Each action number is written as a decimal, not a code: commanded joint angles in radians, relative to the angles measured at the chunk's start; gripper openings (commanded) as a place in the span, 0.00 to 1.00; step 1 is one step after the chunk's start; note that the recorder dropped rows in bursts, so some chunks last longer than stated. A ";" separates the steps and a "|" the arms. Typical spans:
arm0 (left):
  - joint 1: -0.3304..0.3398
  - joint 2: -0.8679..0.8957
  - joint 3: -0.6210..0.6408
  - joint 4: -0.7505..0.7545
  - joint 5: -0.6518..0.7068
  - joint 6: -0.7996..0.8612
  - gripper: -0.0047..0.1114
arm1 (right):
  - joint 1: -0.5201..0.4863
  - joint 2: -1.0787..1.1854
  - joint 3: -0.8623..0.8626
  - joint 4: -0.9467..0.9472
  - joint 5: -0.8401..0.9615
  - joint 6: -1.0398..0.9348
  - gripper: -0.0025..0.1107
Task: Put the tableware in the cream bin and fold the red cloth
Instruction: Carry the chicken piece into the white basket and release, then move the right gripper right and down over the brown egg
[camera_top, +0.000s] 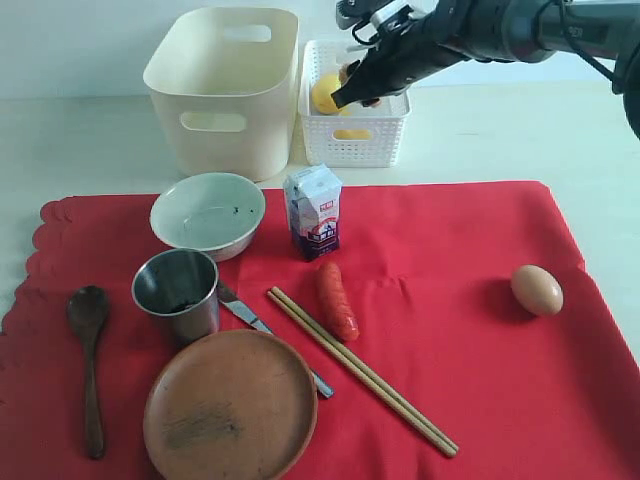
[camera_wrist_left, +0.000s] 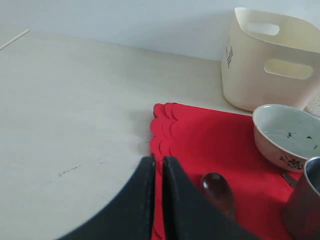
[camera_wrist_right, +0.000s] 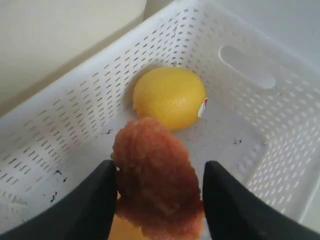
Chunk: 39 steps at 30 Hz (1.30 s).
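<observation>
The red cloth lies flat, and the tableware rests on its left half and middle: a pale bowl, steel cup, brown plate, dark wooden spoon, knife and chopsticks. The cream bin stands behind them. My left gripper is shut and holds nothing. It hovers over the cloth's scalloped edge beside the spoon, and does not show in the exterior view. My right gripper is shut on a brown crumbed food piece above the white basket.
A lemon lies in the lattice basket right of the bin. On the cloth are a milk carton, a sausage and an egg. Bare table lies left of the cloth.
</observation>
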 joint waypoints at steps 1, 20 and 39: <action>0.001 -0.007 0.004 0.004 -0.005 -0.002 0.11 | -0.005 -0.004 -0.011 -0.003 0.015 -0.001 0.50; 0.001 -0.007 0.004 0.004 -0.005 -0.002 0.11 | -0.005 -0.192 -0.011 -0.184 0.276 0.240 0.64; 0.001 -0.007 0.004 0.004 -0.005 -0.002 0.11 | -0.005 -0.367 0.109 -0.496 0.628 0.525 0.14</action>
